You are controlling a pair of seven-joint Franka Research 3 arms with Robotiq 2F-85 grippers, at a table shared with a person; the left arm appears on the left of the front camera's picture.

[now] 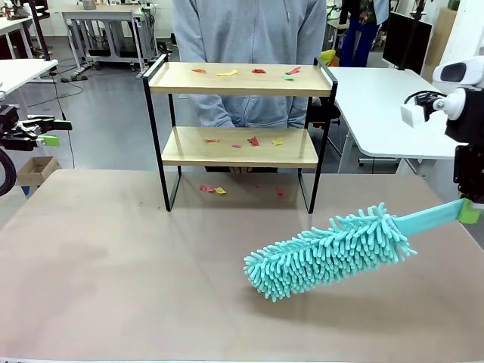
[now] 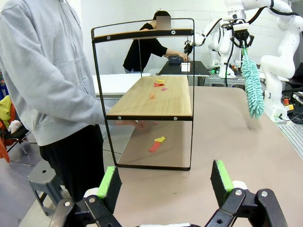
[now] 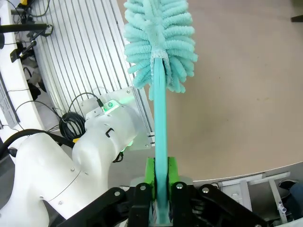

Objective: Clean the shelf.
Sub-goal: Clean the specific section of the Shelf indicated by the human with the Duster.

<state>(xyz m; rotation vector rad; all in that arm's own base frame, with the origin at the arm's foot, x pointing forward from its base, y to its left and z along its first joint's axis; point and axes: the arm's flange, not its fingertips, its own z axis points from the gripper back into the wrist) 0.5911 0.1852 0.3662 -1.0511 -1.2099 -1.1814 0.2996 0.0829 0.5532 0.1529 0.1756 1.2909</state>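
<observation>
The shelf [image 1: 227, 89] stands at the far middle of the brown table, with small coloured paper scraps [image 1: 227, 72] on its top board, on its lower board [image 1: 189, 151] and on the table beneath it. My right gripper [image 1: 469, 212] at the right edge is shut on the handle of a teal fluffy duster [image 1: 325, 253], whose head hangs low over the table in front of the shelf's right side. From the right wrist, the pads [image 3: 149, 175] clamp the handle [image 3: 160, 118]. My left gripper [image 1: 44, 133] stays open at the far left, facing the shelf [image 2: 142, 101] end-on.
A person in a grey hoodie [image 1: 249, 45] stands right behind the shelf. A white table [image 1: 378, 106] is at the back right, and a cardboard box [image 1: 34, 170] sits on the floor at left. The brown table [image 1: 136, 287] has bare room on the near left.
</observation>
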